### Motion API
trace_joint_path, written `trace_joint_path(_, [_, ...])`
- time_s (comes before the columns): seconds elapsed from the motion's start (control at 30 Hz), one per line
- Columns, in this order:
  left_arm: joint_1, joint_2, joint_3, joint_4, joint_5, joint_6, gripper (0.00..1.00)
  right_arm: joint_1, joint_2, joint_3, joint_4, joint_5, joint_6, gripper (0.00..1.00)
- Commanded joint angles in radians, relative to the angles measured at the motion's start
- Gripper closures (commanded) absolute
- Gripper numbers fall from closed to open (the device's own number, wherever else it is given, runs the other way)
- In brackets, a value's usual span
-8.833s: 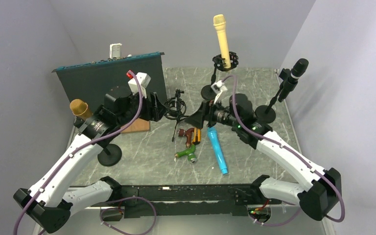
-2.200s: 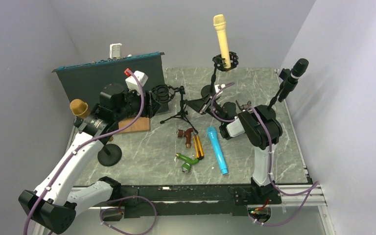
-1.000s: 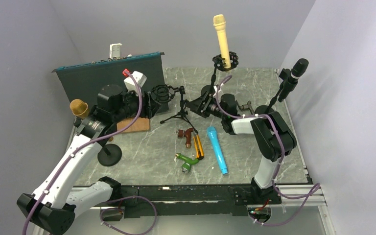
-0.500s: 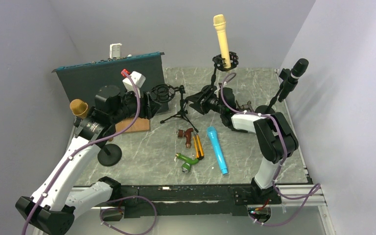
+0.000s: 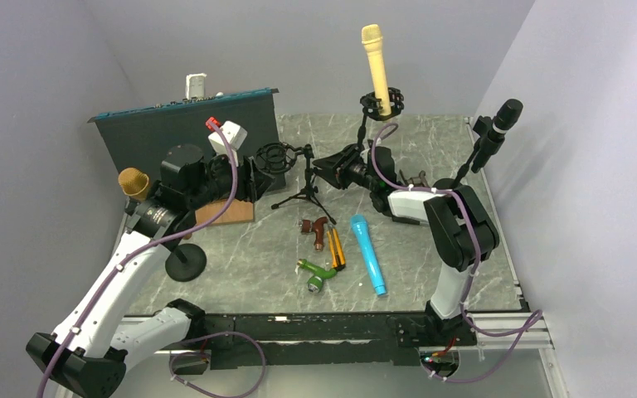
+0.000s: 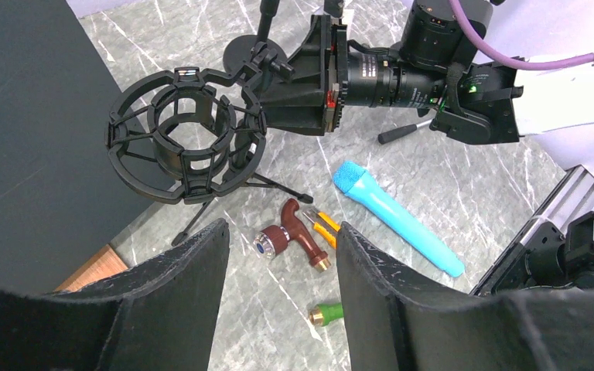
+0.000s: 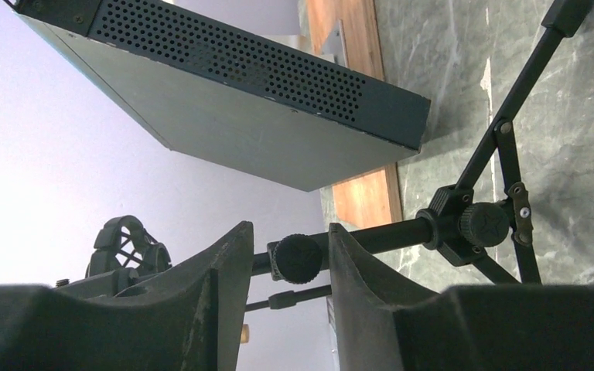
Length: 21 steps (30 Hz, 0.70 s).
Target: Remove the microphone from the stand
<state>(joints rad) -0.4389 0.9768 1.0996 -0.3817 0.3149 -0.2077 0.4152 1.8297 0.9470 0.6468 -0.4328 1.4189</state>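
Our right gripper (image 7: 290, 232) has swung in, fingers spread, to straddle the stem of the tripod stand (image 7: 390, 230), whose shock mount (image 6: 186, 143) sits empty just ahead of our spread left gripper (image 6: 282, 232); the blue microphone (image 6: 397, 219) lies on the table (image 5: 431, 249) below, clear of both grippers, so removal looks done.

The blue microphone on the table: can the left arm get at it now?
Probably yes: the blue microphone lies uncovered and the left fingers are open, though the tripod stand is close to the path.
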Motion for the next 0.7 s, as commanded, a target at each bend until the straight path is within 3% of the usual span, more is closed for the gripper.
trace_joint_path(0.0, [0.003, -0.011, 0.002, 0.037, 0.023, -0.014, 0.43, 0.01, 0.006, -0.005, 0.102, -0.024, 0.046, 0.58])
trace_joint_path(0.2, [0.003, -0.006, 0.002, 0.038, 0.026, -0.016, 0.43, 0.01, 0.012, -0.033, 0.14, -0.024, 0.058, 0.67])
trace_joint_path(0.53, [0.003, -0.001, 0.0, 0.038, 0.024, -0.016, 0.43, 0.018, 0.019, -0.06, 0.183, -0.031, 0.062, 0.64])
trace_joint_path(0.67, [0.003, 0.0, 0.002, 0.038, 0.024, -0.015, 0.43, 0.016, 0.018, -0.079, 0.217, -0.025, 0.051, 0.79])
